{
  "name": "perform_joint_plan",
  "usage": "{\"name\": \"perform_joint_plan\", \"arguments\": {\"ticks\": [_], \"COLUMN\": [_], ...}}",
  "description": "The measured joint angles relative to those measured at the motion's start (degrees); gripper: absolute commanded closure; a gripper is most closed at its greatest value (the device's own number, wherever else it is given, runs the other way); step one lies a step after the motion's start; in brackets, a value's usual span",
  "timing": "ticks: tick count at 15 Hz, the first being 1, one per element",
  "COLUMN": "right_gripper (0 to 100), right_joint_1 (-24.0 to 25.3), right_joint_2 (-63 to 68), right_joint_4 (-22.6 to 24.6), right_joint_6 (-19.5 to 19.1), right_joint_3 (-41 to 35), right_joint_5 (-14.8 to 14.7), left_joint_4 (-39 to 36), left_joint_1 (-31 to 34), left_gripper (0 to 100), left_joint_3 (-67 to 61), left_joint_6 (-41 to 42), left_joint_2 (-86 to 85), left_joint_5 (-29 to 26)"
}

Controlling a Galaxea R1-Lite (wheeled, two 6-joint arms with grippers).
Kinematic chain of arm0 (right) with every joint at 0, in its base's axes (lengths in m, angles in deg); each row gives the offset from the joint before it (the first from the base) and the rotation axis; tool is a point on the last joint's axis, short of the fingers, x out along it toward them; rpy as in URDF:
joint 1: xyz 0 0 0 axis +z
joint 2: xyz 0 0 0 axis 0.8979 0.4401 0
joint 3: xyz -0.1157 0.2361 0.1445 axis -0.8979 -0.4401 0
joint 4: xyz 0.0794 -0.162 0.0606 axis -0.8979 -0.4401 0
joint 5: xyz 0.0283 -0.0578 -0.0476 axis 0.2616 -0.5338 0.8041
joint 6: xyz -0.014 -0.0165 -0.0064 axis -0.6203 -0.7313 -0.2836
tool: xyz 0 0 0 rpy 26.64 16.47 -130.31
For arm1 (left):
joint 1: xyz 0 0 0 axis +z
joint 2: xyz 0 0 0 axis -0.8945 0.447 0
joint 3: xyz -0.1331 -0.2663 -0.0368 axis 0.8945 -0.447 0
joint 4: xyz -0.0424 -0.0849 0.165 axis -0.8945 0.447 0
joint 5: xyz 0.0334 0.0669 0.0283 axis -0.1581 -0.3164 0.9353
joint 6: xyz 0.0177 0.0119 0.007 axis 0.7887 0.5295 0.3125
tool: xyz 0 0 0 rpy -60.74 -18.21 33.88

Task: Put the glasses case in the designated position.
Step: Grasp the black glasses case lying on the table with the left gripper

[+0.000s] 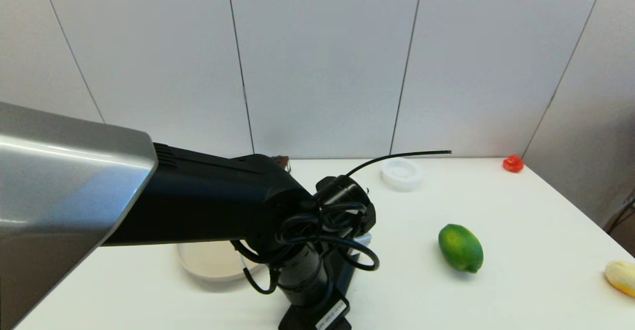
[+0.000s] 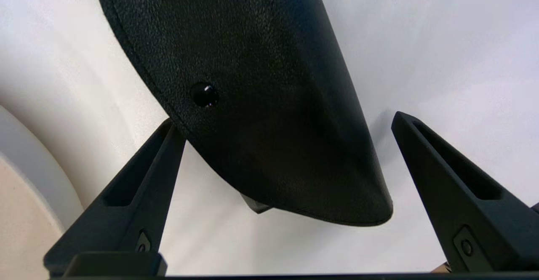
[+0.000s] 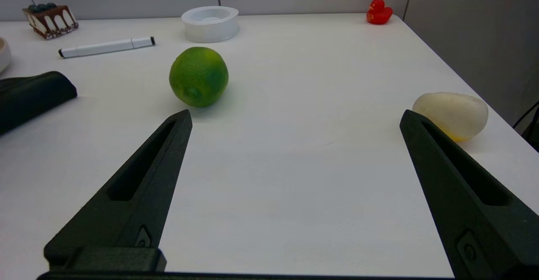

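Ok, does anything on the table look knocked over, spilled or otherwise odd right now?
Nothing stands out. The glasses case lies flat on the white table between the open fingers of the left tool, beside the beige plate. The lime, marker pen and red duck sit undisturbed.

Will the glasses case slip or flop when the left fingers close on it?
The glasses case has a grained matte skin, so probably little slip. It tapers between the open left gripper fingers, so it could squeeze out. It looks soft and long, so it may sag.
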Motion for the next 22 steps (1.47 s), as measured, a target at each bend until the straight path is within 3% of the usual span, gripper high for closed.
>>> {"name": "perform_joint_plan", "arguments": {"ticks": [13,14,22], "right_gripper": [0,0,0], "right_joint_1": [0.0,0.0,0.0], "right_joint_2": [0.0,0.0,0.0], "right_joint_4": [0.0,0.0,0.0], "right_joint_6": [-0.02,0.0,-0.02], "right_joint_3": [0.0,0.0,0.0], "right_joint_5": [0.02,0.05,0.02], "left_joint_4": [0.26,0.24,0.11], "left_joint_1": [0.91,0.95,1.05], "left_gripper": [0,100,100], "left_joint_3": [0.2,0.17,0.2], "left_joint_6": [0.0,0.0,0.09], "left_joint_2": [1.01,1.07,1.58], "left_joint_5": [0.11,0.1,0.49]}}
